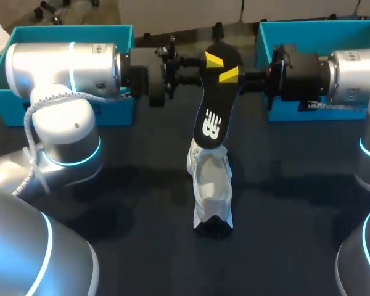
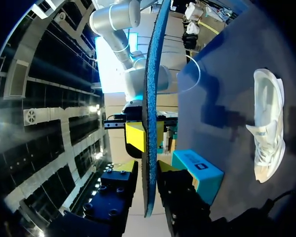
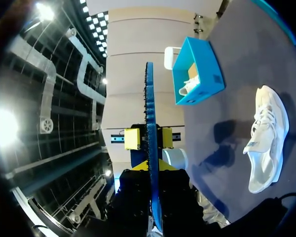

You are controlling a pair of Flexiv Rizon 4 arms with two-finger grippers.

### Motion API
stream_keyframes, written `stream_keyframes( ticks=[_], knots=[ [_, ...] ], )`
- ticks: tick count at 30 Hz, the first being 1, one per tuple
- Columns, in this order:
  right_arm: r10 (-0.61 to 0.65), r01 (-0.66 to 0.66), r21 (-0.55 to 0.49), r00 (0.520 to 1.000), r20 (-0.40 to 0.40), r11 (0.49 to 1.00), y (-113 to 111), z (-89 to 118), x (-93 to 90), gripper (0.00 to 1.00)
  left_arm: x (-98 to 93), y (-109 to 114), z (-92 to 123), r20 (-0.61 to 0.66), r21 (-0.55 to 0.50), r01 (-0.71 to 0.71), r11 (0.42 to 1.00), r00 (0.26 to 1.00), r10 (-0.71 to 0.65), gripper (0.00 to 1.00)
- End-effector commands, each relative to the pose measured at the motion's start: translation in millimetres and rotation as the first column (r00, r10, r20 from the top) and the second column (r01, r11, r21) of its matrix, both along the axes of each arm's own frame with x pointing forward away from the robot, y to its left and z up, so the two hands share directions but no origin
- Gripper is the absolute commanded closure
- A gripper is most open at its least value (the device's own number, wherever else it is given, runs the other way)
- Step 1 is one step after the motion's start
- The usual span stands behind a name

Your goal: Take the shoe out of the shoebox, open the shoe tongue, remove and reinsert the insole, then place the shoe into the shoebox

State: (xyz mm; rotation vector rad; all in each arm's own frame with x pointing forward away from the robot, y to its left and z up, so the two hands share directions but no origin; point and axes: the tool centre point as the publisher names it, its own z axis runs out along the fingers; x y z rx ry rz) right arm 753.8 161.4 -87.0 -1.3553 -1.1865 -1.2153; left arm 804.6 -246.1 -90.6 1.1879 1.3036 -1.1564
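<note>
A black insole [image 1: 213,105] with a blue underside hangs in the air over the table, about level and well above the white shoe [image 1: 211,191]. The shoe stands upright on the dark table, between and in front of the two boxes. My left gripper [image 1: 214,60] comes in from the left and is shut on the insole's far end. My right gripper [image 1: 229,75] is shut on the same end from the other side. In the left wrist view the insole [image 2: 150,98] runs edge-on between my fingers [image 2: 130,170]. In the right wrist view the insole [image 3: 149,108] shows likewise.
A blue shoebox [image 1: 61,31] sits at the back left behind my left arm; the right wrist view shows this box [image 3: 195,74] holding another white shoe. A second blue box [image 1: 308,24] sits at the back right. The shoe [image 2: 266,133] lies below both grippers.
</note>
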Motion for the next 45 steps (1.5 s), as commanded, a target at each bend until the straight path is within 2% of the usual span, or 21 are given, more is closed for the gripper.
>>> stream_keyframes(
  ticks=[1, 10, 11, 20, 21, 22, 28, 34, 40, 45],
  knots=[
    [-0.002, 0.002, -0.003, 1.000, -0.002, 1.000, 2, 0, -1.3, 1.00, -2.4, -3, -2, 0.002, -0.004, -0.004, 1.000, 1.000, 0.004, 0.78],
    [-0.003, 0.003, 0.004, 1.000, 0.000, 1.000, 4, -2, -3.2, 1.00, -5.7, -3, -5, -0.001, -0.002, -0.003, 1.000, 1.000, 0.003, 0.93],
    [-0.003, 0.003, 0.005, 1.000, 0.001, 1.000, 4, -3, -3.5, 1.00, -6.2, -3, -5, -0.002, -0.002, -0.002, 1.000, 1.000, 0.002, 1.00],
    [-0.005, 0.005, 0.007, 1.000, 0.005, 1.000, 2, -3, -5.9, 1.00, -8.4, -2, -6, -0.003, -0.001, 0.006, 1.000, 1.000, -0.006, 1.00],
    [-0.005, 0.005, 0.005, 1.000, 0.009, 1.000, 1, -3, -6.9, 0.41, -8.4, -2, -7, -0.004, -0.001, 0.006, 1.000, 1.000, -0.006, 1.00],
    [-0.003, 0.003, 0.002, 1.000, 0.009, 1.000, 1, -3, -7.4, 0.00, -8.4, -2, -8, -0.005, -0.001, 0.007, 1.000, 1.000, -0.007, 1.00],
    [-0.027, 0.027, -0.017, 0.999, 0.024, 0.999, -15, -2, -16.6, 0.00, -7.3, 3, -14, -0.029, 0.004, -0.004, 1.000, 1.000, 0.004, 1.00],
    [-0.023, 0.026, -0.047, 0.996, 0.083, 0.999, -37, -3, -23.2, 0.00, -8.2, 9, -16, -0.072, -0.004, 0.002, 1.000, 0.997, -0.002, 1.00],
    [-0.010, 0.027, -0.118, 0.990, 0.139, 0.993, -54, -3, -22.7, 0.00, -15.2, 12, -17, -0.148, -0.022, 0.022, 1.000, 0.989, -0.025, 1.00],
    [0.051, -0.010, -0.212, 0.981, 0.189, 0.977, -69, -1, -25.3, 0.00, -21.7, 14, -17, -0.202, -0.042, 0.035, 0.999, 0.979, -0.042, 1.00]
  ],
)
